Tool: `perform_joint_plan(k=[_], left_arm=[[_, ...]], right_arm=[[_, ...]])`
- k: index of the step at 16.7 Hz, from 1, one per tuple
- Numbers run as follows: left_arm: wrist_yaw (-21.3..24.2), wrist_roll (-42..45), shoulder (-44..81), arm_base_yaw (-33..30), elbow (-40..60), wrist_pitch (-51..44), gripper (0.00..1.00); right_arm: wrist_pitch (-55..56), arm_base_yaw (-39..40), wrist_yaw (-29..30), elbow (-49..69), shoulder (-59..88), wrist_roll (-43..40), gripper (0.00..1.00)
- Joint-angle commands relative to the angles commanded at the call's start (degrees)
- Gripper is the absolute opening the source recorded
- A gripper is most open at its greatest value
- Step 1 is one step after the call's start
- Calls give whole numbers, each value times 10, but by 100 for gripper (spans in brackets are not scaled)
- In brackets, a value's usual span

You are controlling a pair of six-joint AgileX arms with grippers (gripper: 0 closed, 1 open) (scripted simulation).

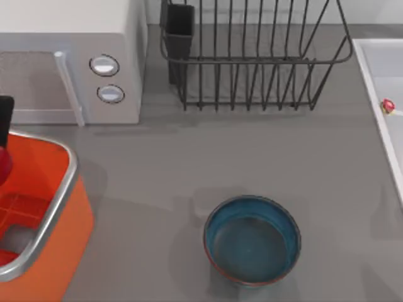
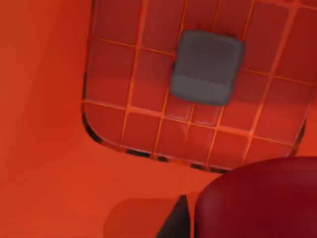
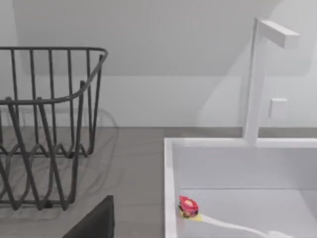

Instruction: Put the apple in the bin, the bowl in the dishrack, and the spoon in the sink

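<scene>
left claw [image 1: 3, 135] hanging over the bin [image 1: 60, 189], clamping the apple [image 2: 257, 198] | risk: apple bouncing out if dropped high | spoon [image 1: 388, 106] lying in the sink [image 1: 378, 53]; bowl [image 1: 252, 240] sitting on the counter [image 1: 157, 170], dishrack [image 1: 252, 60] waiting | right claw: cannot tell

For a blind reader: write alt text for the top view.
A blue bowl sits on the grey table, front centre, with the empty dishrack behind it. The orange bin is at left below a microwave; the sink at right holds the tiny spoon.
</scene>
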Motion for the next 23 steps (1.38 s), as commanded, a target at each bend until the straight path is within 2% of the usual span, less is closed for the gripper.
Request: perform_joint_plan(k=[8, 15, 20, 23], left_arm=[[1, -13, -5, 1, -10, 12, 0], [-1, -14, -5, 7, -154, 152, 0], [-1, -14, -4, 8, -161, 159, 0], [-1, -14, -4, 8, -161, 159, 23]], right_arm=[[0, 0, 0, 0, 0, 0, 100], [0, 0, 0, 0, 0, 0, 100], [0, 0, 0, 0, 0, 0, 100], [0, 0, 0, 0, 0, 0, 100]])
